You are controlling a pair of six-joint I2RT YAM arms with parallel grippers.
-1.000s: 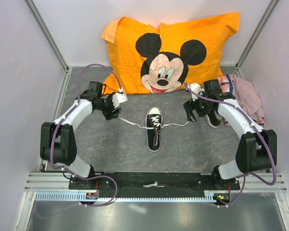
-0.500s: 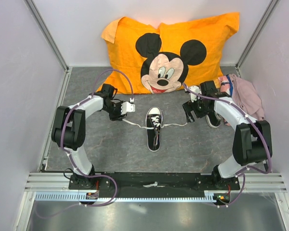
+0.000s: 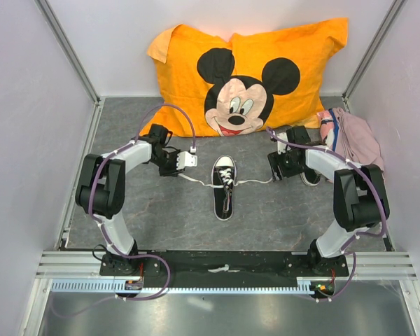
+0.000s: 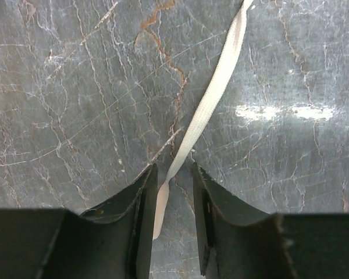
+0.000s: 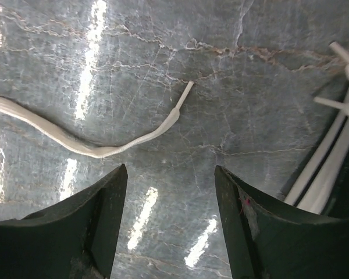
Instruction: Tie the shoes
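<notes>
One black sneaker (image 3: 224, 187) with a white toe cap lies mid-table, toe toward the back. Its white laces run out left (image 3: 196, 180) and right (image 3: 255, 183) over the grey floor. My left gripper (image 3: 175, 169) is low at the left lace's end. In the left wrist view its jaws (image 4: 174, 168) stand narrowly apart with the lace end (image 4: 212, 96) lying loose between them. My right gripper (image 3: 276, 170) is wide open (image 5: 170, 168), just short of the right lace end (image 5: 104, 150). The second sneaker (image 3: 309, 175) sits under my right arm, mostly hidden.
An orange Mickey Mouse pillow (image 3: 245, 77) leans on the back wall. A pink cloth (image 3: 357, 140) lies at the back right. The second sneaker's laces (image 5: 337, 145) show at the right wrist view's edge. Side walls close in the table.
My left gripper has swung right toward the shoe and come down at the left lace's end. My right arm has folded in, its gripper shifting slightly.
</notes>
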